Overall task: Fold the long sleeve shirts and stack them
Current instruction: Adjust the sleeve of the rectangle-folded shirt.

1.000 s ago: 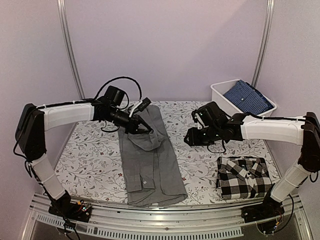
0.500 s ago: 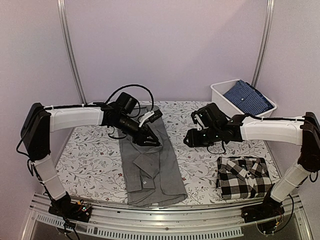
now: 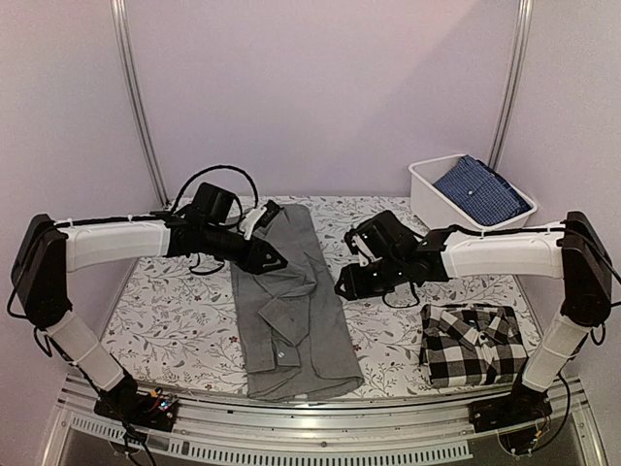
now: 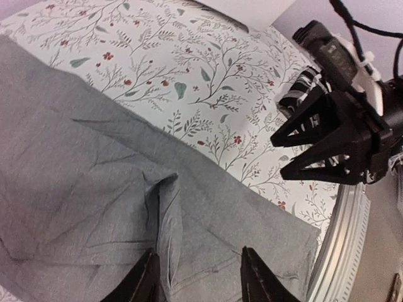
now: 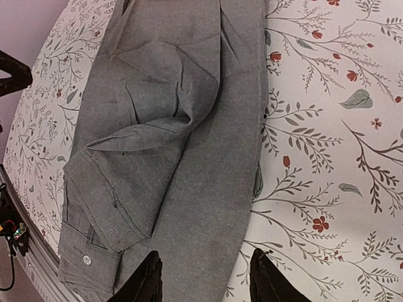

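Observation:
The plain grey long sleeve shirt (image 3: 291,311) lies lengthwise in a narrow strip on the table's left-centre, one sleeve folded across its middle (image 5: 157,94). My left gripper (image 3: 272,260) hovers over the shirt's upper middle. It is open (image 4: 199,264), with a raised fold of grey cloth (image 4: 94,189) below the fingers. My right gripper (image 3: 347,286) is also open. It hangs over the shirt's right edge (image 5: 204,267) and grips nothing. The black-and-white checked shirt (image 3: 473,345) sits folded at the front right.
A white bin (image 3: 423,186) at the back right holds a blue patterned cloth (image 3: 480,189). A floral tablecloth (image 3: 175,291) covers the table. A metal rail (image 3: 310,427) runs along the near edge. The right gripper (image 4: 327,145) shows in the left wrist view, close by.
My left gripper has opened, let go of the grey sleeve, which now lies folded on the shirt, and drawn back to the left. The right gripper has moved left toward the shirt's edge.

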You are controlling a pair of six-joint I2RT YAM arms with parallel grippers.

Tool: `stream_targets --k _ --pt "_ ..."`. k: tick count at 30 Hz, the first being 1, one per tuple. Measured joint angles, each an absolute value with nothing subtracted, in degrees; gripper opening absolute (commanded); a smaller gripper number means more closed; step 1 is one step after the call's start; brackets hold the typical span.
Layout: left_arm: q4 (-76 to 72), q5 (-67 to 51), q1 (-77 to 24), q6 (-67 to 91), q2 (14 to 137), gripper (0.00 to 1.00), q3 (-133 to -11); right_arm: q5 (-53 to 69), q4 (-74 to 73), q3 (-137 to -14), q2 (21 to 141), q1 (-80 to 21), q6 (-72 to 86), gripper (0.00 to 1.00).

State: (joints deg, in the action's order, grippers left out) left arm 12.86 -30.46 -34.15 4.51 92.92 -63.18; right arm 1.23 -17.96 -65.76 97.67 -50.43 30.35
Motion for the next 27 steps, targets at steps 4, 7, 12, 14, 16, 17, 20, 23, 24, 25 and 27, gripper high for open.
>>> stream_targets --k 4,7,12,14,16,17,20,23,24,25,27 --pt "11.9 -28.6 -33.0 11.0 90.0 0.44 -56.3 1.1 -18.3 -65.8 97.9 -51.0 30.3 0.47" --pt "11.9 -27.6 -33.3 15.2 89.6 0.44 -52.2 0.5 -18.6 -65.8 97.9 -50.8 30.2 0.47" --pt "12.2 -25.7 -33.8 19.4 88.9 0.43 -47.8 -0.5 -19.0 -65.8 97.9 -50.6 30.1 0.47" --pt "12.2 -25.0 -34.3 20.4 88.7 0.42 -47.2 -0.8 -19.0 -65.8 97.9 -50.6 30.1 0.47" --pt "12.3 -24.7 -34.8 21.1 88.7 0.4 -47.1 -1.0 -19.0 -65.8 97.8 -50.6 30.2 0.47" --pt "12.2 -24.7 -35.0 21.3 88.7 0.38 -47.1 -1.1 -19.0 -65.8 97.8 -50.6 30.2 0.47" --pt "12.3 -24.0 -35.4 21.7 89.0 0.31 -47.1 -1.4 -19.1 -65.6 97.4 -50.6 30.2 0.47" --pt "12.6 -23.4 -35.7 21.9 90.0 0.26 -47.5 -1.6 -19.1 -65.3 96.9 -50.6 30.2 0.47" --pt "12.9 -23.2 -35.9 21.8 90.4 0.26 -47.9 -1.7 -19.2 -65.1 96.6 -50.6 30.2 0.47" --pt "13.3 -22.9 -36.2 21.6 90.8 0.26 -48.3 -1.7 -19.2 -64.9 96.4 -50.5 30.2 0.47" --pt "14.1 -22.2 -36.8 21.5 91.4 0.28 -49.2 -1.8 -19.2 -64.7 96.0 -50.5 30.2 0.47"
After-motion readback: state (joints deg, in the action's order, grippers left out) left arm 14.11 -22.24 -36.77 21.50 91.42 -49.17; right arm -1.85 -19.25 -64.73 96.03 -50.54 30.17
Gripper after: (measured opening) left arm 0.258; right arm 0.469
